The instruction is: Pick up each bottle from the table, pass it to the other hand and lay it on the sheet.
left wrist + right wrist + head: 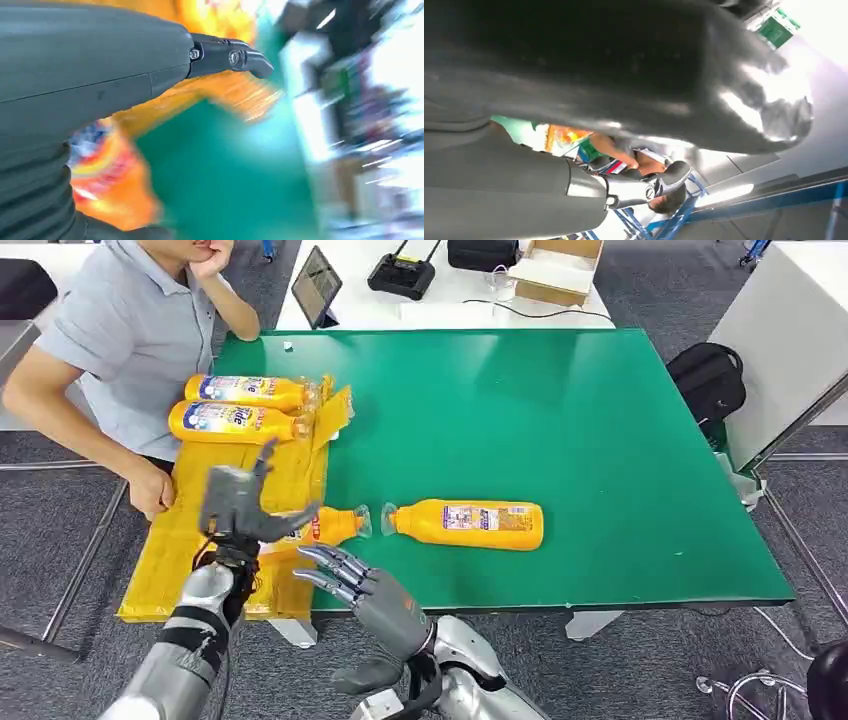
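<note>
Left hand (237, 502) is open above one bottle (330, 525), hiding part of it, over the sheet (160, 570) edge. Right hand (372, 598) fingers spread, empty (palm toward bottle). Another bottle (468, 523) lies on the counter (600, 440).

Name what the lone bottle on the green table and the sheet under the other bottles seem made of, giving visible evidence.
Bottle: likely glossy plastic; smooth orange body with a printed label. Sheet: apparently thin yellow plastic film or wrapping; crinkled, with a slight sheen. Uncertain.
</note>
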You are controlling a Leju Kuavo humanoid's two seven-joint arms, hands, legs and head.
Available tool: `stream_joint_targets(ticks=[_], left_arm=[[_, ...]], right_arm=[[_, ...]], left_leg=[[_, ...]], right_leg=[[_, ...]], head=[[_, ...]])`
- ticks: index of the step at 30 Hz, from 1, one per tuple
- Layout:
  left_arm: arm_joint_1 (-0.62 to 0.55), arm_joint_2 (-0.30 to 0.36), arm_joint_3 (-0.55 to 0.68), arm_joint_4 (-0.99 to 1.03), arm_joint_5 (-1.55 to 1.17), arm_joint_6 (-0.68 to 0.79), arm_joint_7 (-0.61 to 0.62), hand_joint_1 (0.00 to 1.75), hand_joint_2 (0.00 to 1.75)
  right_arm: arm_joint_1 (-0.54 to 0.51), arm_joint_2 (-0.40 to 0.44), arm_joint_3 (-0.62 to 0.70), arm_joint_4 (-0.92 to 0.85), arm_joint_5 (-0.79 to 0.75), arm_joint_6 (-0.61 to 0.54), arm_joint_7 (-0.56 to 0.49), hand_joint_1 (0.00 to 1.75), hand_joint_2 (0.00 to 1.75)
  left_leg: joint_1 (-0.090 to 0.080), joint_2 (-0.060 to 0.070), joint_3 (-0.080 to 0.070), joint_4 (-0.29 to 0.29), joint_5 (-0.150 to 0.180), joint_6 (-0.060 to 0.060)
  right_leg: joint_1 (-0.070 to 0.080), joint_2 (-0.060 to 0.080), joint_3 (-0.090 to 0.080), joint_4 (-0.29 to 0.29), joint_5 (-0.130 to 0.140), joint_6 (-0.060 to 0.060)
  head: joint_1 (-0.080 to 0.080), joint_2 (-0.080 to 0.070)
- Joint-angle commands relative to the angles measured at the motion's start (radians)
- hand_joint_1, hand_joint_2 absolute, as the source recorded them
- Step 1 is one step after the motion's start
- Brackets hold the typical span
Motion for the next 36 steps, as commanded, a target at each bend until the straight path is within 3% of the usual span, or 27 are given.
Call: stream_joint_targets(ticks=[1,5,6,8,10,14,16,18,22,26,29,36], left_arm=[[0.225,-0.039,0.031,-0.598,0.236,0.071,-0.109,0.0,1.75],[0.299,-0.05,0.041,-0.711,0.235,0.14,-0.176,0.0,1.75],[0.325,-0.051,0.04,-0.736,0.249,0.142,-0.185,0.0,1.75],[0.365,-0.049,0.041,-0.768,0.262,0.142,-0.192,0.0,1.75],[0.432,-0.056,0.047,-0.82,0.279,0.145,-0.216,0.0,1.75],[0.473,-0.05,0.039,-0.847,0.252,0.147,-0.238,0.0,1.75],[0.502,-0.052,0.031,-0.878,0.196,0.16,-0.244,0.0,1.75],[0.505,-0.057,0.033,-0.88,0.192,0.158,-0.244,0.0,1.75],[0.498,-0.051,0.019,-0.879,0.165,0.152,-0.244,0.0,1.75],[0.475,-0.052,-0.016,-0.821,0.204,0.071,-0.244,0.0,1.75],[0.45,-0.053,-0.019,-0.785,0.213,0.068,-0.244,0.0,1.75],[0.452,-0.045,-0.022,-0.777,0.204,0.065,-0.244,0.0,1.75]], right_arm=[[-0.008,-0.044,-0.045,0.03,0.02,-0.088,-0.02,0.0,0.0],[0.003,-0.056,-0.103,0.018,0.021,-0.127,-0.004,0.0,0.0],[0.007,-0.062,-0.123,0.017,0.031,-0.143,0.015,0.0,1.75],[0.012,-0.083,-0.151,0.013,0.04,-0.145,0.037,0.0,1.75],[0.0,-0.121,-0.218,0.057,0.143,-0.186,0.157,0.0,1.75],[-0.026,-0.151,-0.29,0.117,0.175,-0.195,0.195,0.0,1.75],[-0.089,-0.186,-0.385,0.222,0.214,-0.206,0.237,0.0,1.75],[-0.11,-0.188,-0.425,0.255,0.211,-0.182,0.195,0.0,1.75],[-0.136,-0.191,-0.443,0.287,0.263,-0.196,0.237,0.0,1.75],[-0.295,-0.199,-0.451,0.506,0.351,-0.148,0.259,0.0,1.75],[-0.351,-0.18,-0.423,0.617,0.409,-0.136,0.287,0.0,1.75],[-0.371,-0.17,-0.4,0.681,0.455,-0.147,0.332,0.0,1.75]], left_leg=[[0.001,0.003,0.002,0.001,-0.003,0.002],[0.0,0.002,0.001,0.0,-0.003,0.001],[0.0,0.002,0.0,0.0,-0.003,0.001],[0.0,0.002,0.001,0.0,-0.003,0.001],[0.0,0.002,0.002,-0.001,-0.003,0.002],[0.0,0.001,0.003,-0.001,-0.004,0.002],[0.0,0.0,0.004,-0.001,-0.004,0.002],[-0.001,0.0,0.0,0.0,-0.002,0.001],[0.0,-0.001,0.002,0.0,-0.003,0.002],[0.0,0.001,0.001,0.0,-0.003,0.002],[-0.001,0.001,0.001,0.0,-0.001,0.002],[0.0,0.0,0.001,-0.001,-0.001,0.002]], right_leg=[[0.001,0.001,0.002,0.0,-0.002,-0.002],[0.001,0.001,0.0,0.0,-0.002,-0.002],[0.001,0.001,0.0,-0.001,-0.001,-0.002],[0.001,0.001,0.001,-0.001,-0.002,-0.002],[0.0,0.0,0.002,-0.002,-0.002,-0.002],[0.0,0.0,0.004,-0.002,-0.002,-0.002],[0.001,-0.001,0.005,-0.002,-0.003,-0.003],[0.0,0.0,0.001,-0.002,-0.001,-0.001],[0.001,-0.002,0.003,-0.002,-0.002,-0.003],[0.0,0.0,0.001,-0.001,-0.001,-0.002],[0.0,0.001,0.001,-0.001,0.0,-0.001],[0.0,-0.001,0.002,-0.001,0.0,-0.001]], head=[[0.0,0.0],[0.0,0.0],[0.0,0.0],[0.0,0.0],[0.0,0.0],[0.0,0.0],[0.0,0.0],[0.0,0.0],[0.0,0.0],[-0.001,0.0],[0.0,0.0],[0.0,0.0]])
